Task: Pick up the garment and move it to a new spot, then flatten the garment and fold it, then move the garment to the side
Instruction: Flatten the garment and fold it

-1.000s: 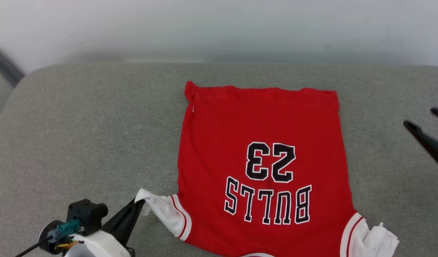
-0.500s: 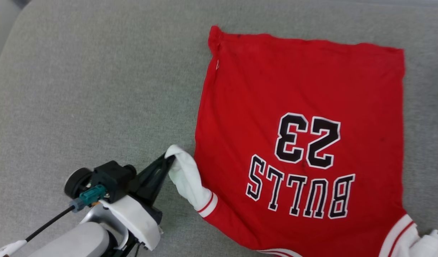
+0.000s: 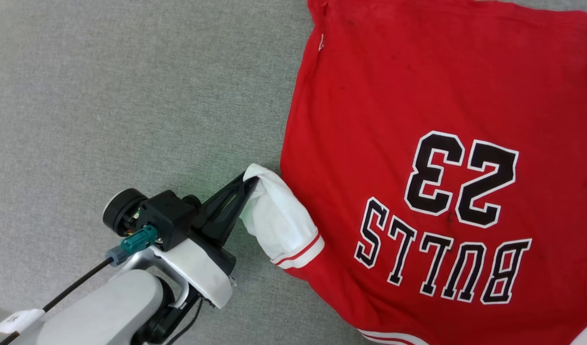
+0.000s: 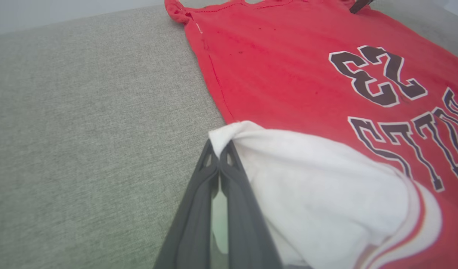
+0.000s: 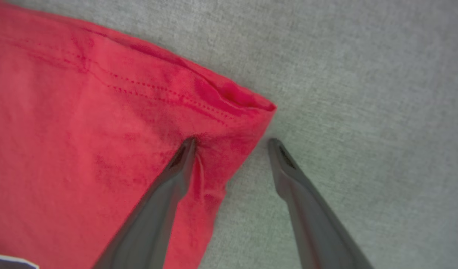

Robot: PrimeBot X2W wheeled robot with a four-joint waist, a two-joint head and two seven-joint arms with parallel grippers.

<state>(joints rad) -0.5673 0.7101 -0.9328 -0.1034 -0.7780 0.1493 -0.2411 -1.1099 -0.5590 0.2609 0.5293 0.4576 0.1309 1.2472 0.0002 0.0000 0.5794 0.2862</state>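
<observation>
Red fabric lies spread flat on the grey cushion (image 3: 107,96): the garment (image 3: 408,81) is printed side up (its black "23" and "BULLS" read upside down in the head view). The left end effector (image 3: 251,183) is clamped tight on the tip of the white sleeve (image 3: 279,220), which bunches just beside the red body. The right end effector (image 5: 232,141) is spread wide at a hem corner, one finger on the red cloth and the other on the cushion past its edge.
</observation>
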